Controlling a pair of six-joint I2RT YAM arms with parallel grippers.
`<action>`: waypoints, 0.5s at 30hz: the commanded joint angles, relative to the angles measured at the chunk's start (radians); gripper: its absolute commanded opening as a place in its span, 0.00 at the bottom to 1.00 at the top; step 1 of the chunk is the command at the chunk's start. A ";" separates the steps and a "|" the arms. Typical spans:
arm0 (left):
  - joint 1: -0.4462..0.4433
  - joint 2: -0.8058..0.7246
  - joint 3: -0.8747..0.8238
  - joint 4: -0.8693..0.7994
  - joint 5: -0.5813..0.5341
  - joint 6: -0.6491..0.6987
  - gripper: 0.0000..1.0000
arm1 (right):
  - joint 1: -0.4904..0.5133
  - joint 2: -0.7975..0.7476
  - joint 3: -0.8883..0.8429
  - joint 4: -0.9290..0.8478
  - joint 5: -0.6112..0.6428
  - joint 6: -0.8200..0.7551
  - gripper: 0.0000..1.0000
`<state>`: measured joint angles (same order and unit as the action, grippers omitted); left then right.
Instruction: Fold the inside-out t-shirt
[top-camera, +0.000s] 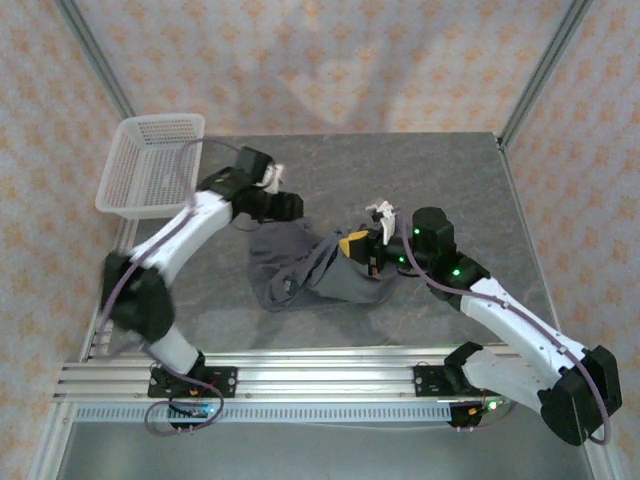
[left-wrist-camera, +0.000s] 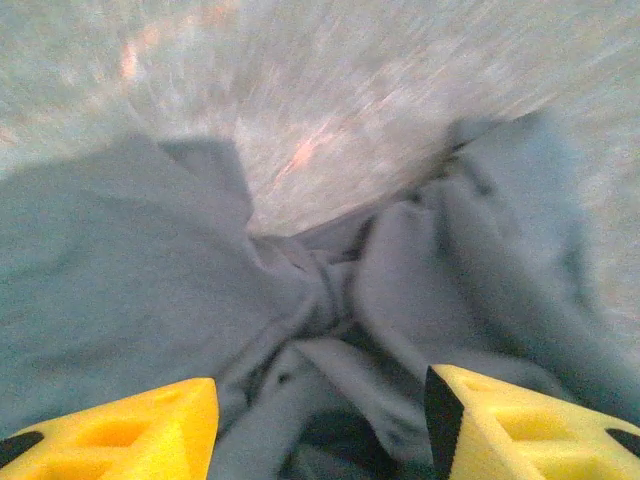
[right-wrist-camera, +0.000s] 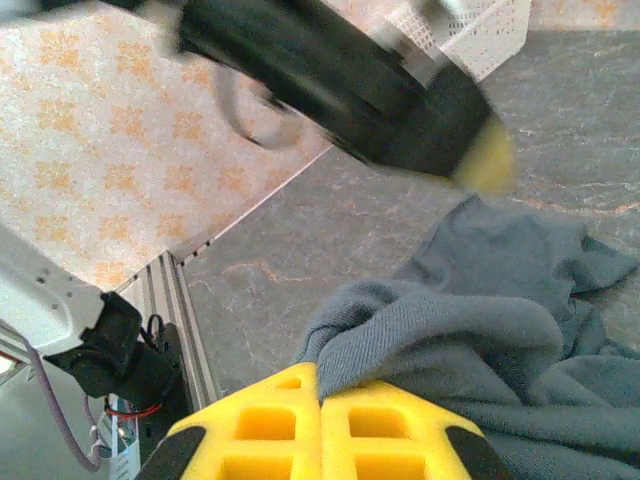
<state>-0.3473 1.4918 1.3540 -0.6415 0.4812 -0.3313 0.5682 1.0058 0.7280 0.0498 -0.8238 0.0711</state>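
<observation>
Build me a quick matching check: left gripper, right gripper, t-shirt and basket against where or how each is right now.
Things:
1. left gripper
2. right gripper
3. t-shirt
4. white basket

States:
A. far-left corner of the table
B. shut, pinching fabric
C. bunched in the middle
D. open above cloth

Pairs: 1-D, 2-B, 3-C, 4-A

Open table (top-camera: 440, 180) beyond t-shirt (top-camera: 335, 282) — basket (top-camera: 145, 170) far-left

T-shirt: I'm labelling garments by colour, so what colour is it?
The t-shirt is plain slate grey, no print; it shows best in the right wrist view.
</observation>
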 joint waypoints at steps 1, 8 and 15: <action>-0.081 -0.263 -0.080 -0.016 -0.044 0.082 0.57 | -0.007 0.004 -0.003 0.072 -0.019 0.019 0.00; -0.209 -0.366 -0.231 0.122 0.079 0.143 0.60 | -0.007 0.010 0.018 0.038 -0.017 0.012 0.00; -0.270 -0.238 -0.223 0.184 0.192 0.205 0.57 | -0.007 -0.003 0.028 0.015 -0.010 0.015 0.00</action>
<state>-0.5919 1.2491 1.1088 -0.5114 0.5907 -0.1879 0.5682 1.0149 0.7273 0.0521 -0.8234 0.0826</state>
